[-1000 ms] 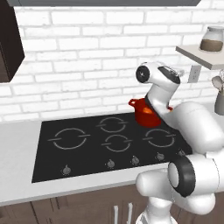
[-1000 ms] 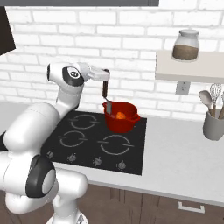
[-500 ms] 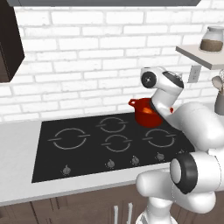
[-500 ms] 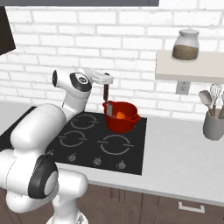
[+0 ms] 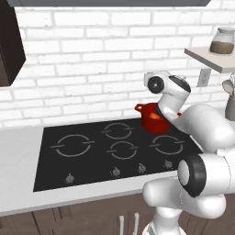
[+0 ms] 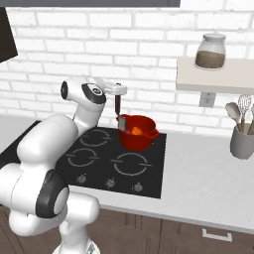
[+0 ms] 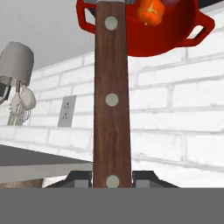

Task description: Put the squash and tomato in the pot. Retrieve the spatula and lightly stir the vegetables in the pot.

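Observation:
My gripper (image 6: 118, 94) is shut on the spatula (image 6: 118, 106), a brown wooden handle with pale rivets that hangs straight down. Its grey blade (image 6: 121, 123) sits at the near left rim of the red pot (image 6: 141, 139) on the hob's back right burner. An orange squash (image 6: 136, 130) lies inside the pot. In the hand view the spatula handle (image 7: 112, 96) runs up from between my fingertips (image 7: 78, 177) to the pot (image 7: 144, 39), where the squash (image 7: 150, 11) shows beside a sliver of the dark tomato (image 7: 169, 1). My arm covers part of the pot (image 5: 151, 120) in the left base view.
The black hob (image 6: 99, 158) lies on a grey counter (image 6: 208, 178). A grey utensil holder (image 6: 242, 144) with tools stands at the right, under a shelf (image 6: 213, 82) carrying a glass jar (image 6: 211, 51). The brick wall is close behind the pot.
The spatula has come down a little, so its blade now reaches the pot's rim. The arm's upper joints have swung lower and towards the pot.

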